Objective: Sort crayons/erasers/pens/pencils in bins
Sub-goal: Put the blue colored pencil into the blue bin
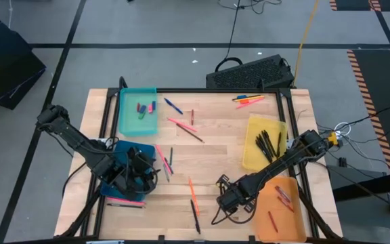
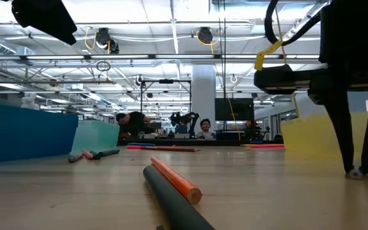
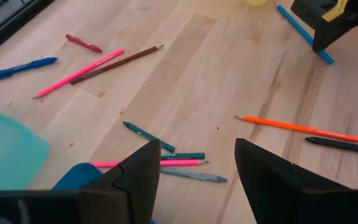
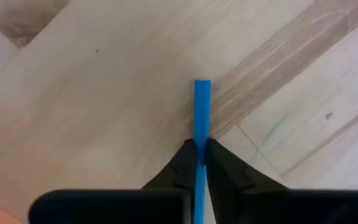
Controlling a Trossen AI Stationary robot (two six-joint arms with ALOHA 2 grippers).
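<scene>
Left claw (image 3: 194, 180): fingers partly open, above the dark blue translucent plastic bin (image 1: 124, 169). Loose pencils and pens on the pale wooden counter (image 1: 208, 163). Right claw (image 4: 197, 163): pinched onto a thin blue pen (image 4: 202, 106), beside the orange translucent bin (image 1: 286, 210).

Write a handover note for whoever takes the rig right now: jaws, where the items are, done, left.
Right gripper: jaws shut on a blue stick, low over the table beside the orange bin.
Left gripper: jaws open, nothing between them, over the dark blue bin.
Done: erasers in the teal bin, black sticks in the yellow bin, a few red crayons in the orange bin.
Left: loose sticks on the table: pink and brown mid-table, orange and black near the front edge, an orange-pink cluster at the back right, several beside the dark blue bin.
</scene>
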